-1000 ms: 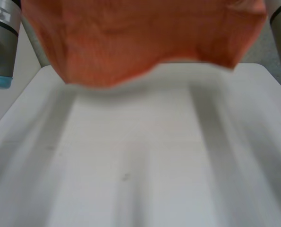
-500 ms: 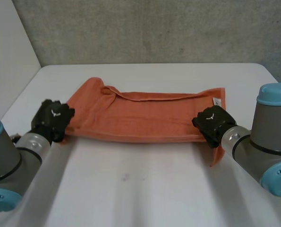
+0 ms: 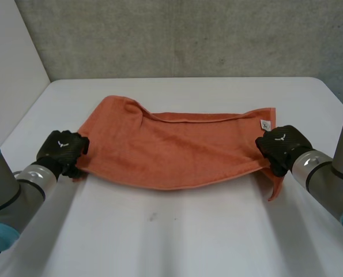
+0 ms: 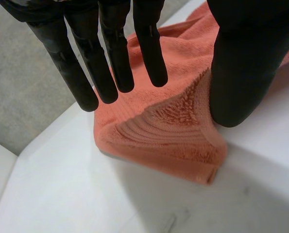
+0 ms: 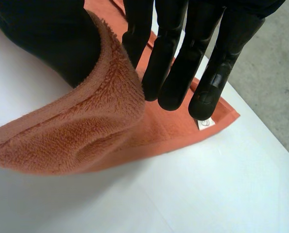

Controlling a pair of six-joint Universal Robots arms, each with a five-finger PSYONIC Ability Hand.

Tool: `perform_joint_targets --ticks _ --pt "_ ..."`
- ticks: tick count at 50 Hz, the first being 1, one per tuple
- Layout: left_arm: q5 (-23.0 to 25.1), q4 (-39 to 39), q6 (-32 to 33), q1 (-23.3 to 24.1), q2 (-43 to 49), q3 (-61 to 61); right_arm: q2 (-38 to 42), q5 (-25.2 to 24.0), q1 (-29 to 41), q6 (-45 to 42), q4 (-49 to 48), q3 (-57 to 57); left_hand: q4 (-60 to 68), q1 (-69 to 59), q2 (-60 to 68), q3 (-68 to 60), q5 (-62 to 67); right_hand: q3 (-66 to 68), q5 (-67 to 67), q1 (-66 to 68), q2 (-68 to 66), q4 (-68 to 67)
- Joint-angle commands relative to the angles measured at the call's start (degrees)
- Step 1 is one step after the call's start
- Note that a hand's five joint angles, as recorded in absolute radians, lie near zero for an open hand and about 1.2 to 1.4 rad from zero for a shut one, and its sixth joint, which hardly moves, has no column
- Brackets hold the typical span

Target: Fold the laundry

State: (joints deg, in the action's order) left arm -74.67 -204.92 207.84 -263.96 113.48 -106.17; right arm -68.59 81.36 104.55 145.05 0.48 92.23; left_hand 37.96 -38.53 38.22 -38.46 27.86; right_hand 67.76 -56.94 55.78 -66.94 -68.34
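An orange towel (image 3: 177, 150) lies spread lengthwise across the white table (image 3: 177, 236), with its far edge folded over into a narrow strip. My left hand (image 3: 61, 149) is at the towel's near left corner. In the left wrist view its fingers (image 4: 110, 63) are straight and stand apart from the thumb (image 4: 241, 73), and the bunched corner (image 4: 168, 131) rests on the table below them. My right hand (image 3: 281, 147) is at the near right corner. There the towel's edge (image 5: 86, 136) rises between the thumb and the fingers (image 5: 183, 58), pinched and slightly lifted.
A small white label (image 3: 266, 123) is on the towel's far right corner. A grey wall (image 3: 188, 34) rises behind the table's far edge and a white wall (image 3: 10, 69) stands at the left. Bare tabletop lies in front of the towel.
A second ago the towel hung lifted close in front of the head camera. It now lies on the table. Both hands have come down to the table, and the left hand's fingers have opened.
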Motion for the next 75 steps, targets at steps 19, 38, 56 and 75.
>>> perform_joint_targets --ticks 19,38,56,75 --pt "2.26 -0.31 -7.18 0.11 6.39 5.61 0.3 -0.06 -0.67 0.24 -0.3 0.59 5.05 -4.48 4.8 -4.56 5.15 12.24 -13.06 24.22 -13.06 -11.66" --pt "-2.85 0.83 4.94 0.55 -6.77 -0.18 -3.83 0.29 -2.07 -0.91 2.77 -1.0 42.04 -41.47 41.78 -41.54 42.14 12.24 -13.06 24.22 -13.06 -11.66" --pt "-2.67 27.02 17.07 -2.18 -29.99 -3.7 -14.82 -0.07 -5.5 -16.1 30.46 -4.88 42.04 -41.47 41.78 -41.54 42.14 12.24 -13.06 24.22 -13.06 -11.66" --pt "-9.87 22.4 27.53 3.86 3.47 30.47 3.63 5.55 -5.06 -15.95 19.78 -30.77 42.04 -41.47 41.78 -41.54 42.14 12.24 -13.06 24.22 -13.06 -11.66"
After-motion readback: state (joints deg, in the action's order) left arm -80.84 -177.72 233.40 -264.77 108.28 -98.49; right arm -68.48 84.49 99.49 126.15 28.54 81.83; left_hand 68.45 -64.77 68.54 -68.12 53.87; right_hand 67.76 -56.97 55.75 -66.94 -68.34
